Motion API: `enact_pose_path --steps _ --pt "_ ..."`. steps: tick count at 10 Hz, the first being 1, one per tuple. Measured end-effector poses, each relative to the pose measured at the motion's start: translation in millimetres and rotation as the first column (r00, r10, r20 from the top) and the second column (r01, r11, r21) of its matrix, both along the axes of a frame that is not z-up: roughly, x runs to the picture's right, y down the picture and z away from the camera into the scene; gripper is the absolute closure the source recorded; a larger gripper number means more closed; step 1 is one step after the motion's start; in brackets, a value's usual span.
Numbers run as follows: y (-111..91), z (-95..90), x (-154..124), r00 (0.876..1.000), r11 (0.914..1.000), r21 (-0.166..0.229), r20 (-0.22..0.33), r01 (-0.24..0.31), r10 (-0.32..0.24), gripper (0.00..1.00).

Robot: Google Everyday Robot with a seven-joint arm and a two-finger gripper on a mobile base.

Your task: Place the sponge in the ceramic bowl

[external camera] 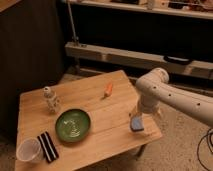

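The sponge [136,123], a small blue-grey pad, lies flat on the wooden table [107,112] close to its right edge. The ceramic bowl [73,125], a shallow dark green dish with pale marks inside, sits left of the table's middle and holds nothing. My white arm reaches in from the right and bends down toward the table. Its gripper [135,114] hangs directly over the sponge, open, well above the sponge's top. The sponge is about a bowl's width to the right of the bowl.
A small orange object [108,90] lies near the table's far edge. A pale bottle-like figure [50,100] stands behind the bowl. A clear plastic cup [28,150] and a black striped block [47,146] sit at the front left corner. Metal shelving [130,55] runs behind.
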State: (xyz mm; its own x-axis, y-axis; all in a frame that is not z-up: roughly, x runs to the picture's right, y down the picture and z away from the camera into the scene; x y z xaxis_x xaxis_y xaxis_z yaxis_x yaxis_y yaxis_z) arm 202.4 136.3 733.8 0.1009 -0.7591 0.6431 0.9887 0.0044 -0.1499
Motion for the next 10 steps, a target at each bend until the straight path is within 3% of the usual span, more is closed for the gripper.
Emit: enact_pose_path --steps 3,10 --pt "-8.1 8.6 -6.0 1.0 0.9999 -0.009 0.004 -0.005 0.005 0.2" --pt "-15.3 21.7 -23.3 0.993 0.9959 -0.064 0.094 -0.063 0.069 0.2"
